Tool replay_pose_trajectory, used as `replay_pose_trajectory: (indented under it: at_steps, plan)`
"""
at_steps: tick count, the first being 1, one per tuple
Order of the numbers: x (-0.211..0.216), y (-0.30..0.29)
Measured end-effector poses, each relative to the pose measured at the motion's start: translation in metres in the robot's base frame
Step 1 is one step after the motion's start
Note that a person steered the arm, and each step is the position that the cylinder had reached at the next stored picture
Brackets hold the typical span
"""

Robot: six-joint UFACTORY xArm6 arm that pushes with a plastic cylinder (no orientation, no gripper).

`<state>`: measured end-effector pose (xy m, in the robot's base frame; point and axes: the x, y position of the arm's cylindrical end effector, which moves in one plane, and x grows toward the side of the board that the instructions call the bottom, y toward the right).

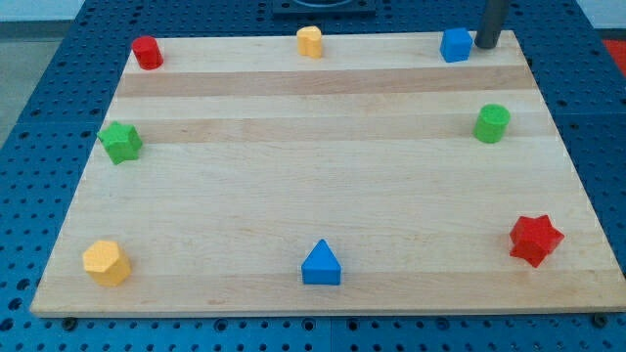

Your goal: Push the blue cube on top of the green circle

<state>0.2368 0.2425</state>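
Tip (486, 45) beside blue cube (455, 45)

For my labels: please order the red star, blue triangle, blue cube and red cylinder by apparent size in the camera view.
1. red star
2. blue triangle, nearly alike; both sit nearest the camera
3. blue cube
4. red cylinder, nearly alike

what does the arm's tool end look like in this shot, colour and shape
Only the lower part shows: a straight, round rod, dark grey to black, smooth and plain, with no cables, markings or jaws visible. It enters from the view's top edge, so the rest of the arm is out of frame. My tip ends blunt, just to the view's right of the blue cube on the pale wooden board.
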Motion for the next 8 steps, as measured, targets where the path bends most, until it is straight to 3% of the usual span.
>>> replay_pose_trajectory:
  at_steps: [1,2,3,5,6,8]
  plan:
    - [-0.005,-0.002]
    - [-0.045,-0.001]
    - [-0.044,-0.020]
    - [0.031,-0.035]
    - [0.035,-0.029]
    - [-0.020,-0.053]
